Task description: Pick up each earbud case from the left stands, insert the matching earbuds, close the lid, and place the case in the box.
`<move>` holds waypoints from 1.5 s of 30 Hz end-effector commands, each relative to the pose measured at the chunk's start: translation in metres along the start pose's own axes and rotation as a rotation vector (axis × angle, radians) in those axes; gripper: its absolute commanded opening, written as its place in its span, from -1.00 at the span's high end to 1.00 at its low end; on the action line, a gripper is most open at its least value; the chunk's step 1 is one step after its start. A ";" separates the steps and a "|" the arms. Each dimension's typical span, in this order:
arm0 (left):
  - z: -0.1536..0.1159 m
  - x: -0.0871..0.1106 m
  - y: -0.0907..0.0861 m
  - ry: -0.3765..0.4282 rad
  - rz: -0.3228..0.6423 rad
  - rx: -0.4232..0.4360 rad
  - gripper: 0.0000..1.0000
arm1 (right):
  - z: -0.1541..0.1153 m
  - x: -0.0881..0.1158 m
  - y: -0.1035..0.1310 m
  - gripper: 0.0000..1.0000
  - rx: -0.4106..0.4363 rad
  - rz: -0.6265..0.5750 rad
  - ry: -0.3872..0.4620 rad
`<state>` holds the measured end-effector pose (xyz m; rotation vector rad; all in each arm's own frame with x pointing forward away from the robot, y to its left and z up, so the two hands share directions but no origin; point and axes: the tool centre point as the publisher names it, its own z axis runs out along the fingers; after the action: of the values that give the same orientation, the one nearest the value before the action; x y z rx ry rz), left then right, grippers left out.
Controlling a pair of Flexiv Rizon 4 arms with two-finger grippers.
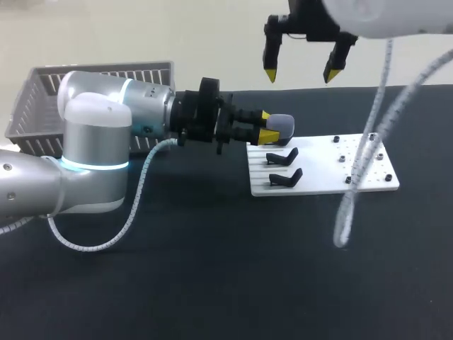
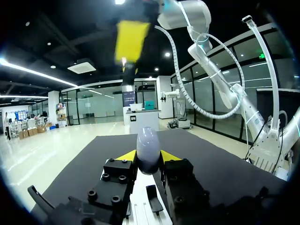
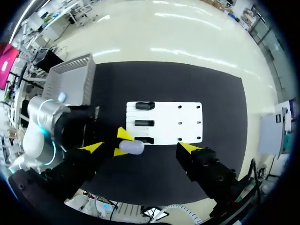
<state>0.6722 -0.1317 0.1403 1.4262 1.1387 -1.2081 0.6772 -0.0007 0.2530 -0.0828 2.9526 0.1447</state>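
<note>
Grey slatted basket (image 1: pixel 99 69) sits at the far left corner of the black table (image 1: pixel 212 283). Left arm (image 1: pixel 92 142) comes in from the left, lying low and roughly level across the table, in front of the basket. Left end effector (image 1: pixel 267 126) is clenched on the earbud case (image 1: pixel 284 125): the left wrist view shows both yellow tips pressed against its sides, with the case standing upright between them. The case is a rounded grey-lilac shell with its lid shut, and it is held in the air near the left side of the white plate (image 1: pixel 322 180). It is lifted well clear of the stands. All three black stands are bare, lined up along the plate's left side. The plate's right half carries only small dark studs. A pale coiled cable (image 1: pixel 357 177) hangs from the right arm (image 1: pixel 382 18) across the plate's right part. Right end effector (image 1: pixel 300 75) hangs high above the plate, pointing down, fingers spread wide and gripping nothing, well apart from the case.
</note>
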 end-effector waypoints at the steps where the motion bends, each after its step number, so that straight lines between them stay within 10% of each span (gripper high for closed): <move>1: 0.000 0.001 -0.001 -0.002 0.003 -0.004 1.00 | -0.020 0.042 -0.010 -1.00 -0.096 -0.036 -0.331; 22: -0.044 -0.034 -0.005 0.029 0.046 -0.165 1.00 | -0.042 0.049 -0.025 -1.00 -0.133 0.007 -0.441; 37: -0.164 -0.072 0.036 0.147 0.194 -0.492 1.00 | -0.042 0.049 -0.025 -1.00 -0.133 0.007 -0.441; 45: -0.251 -0.059 0.065 0.358 0.236 -0.745 1.00 | -0.042 0.049 -0.025 -1.00 -0.133 0.007 -0.441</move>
<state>0.7784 0.0763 0.2220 1.2745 1.3605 -0.5082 0.6257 -0.0309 0.2846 -0.0565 2.5267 0.3153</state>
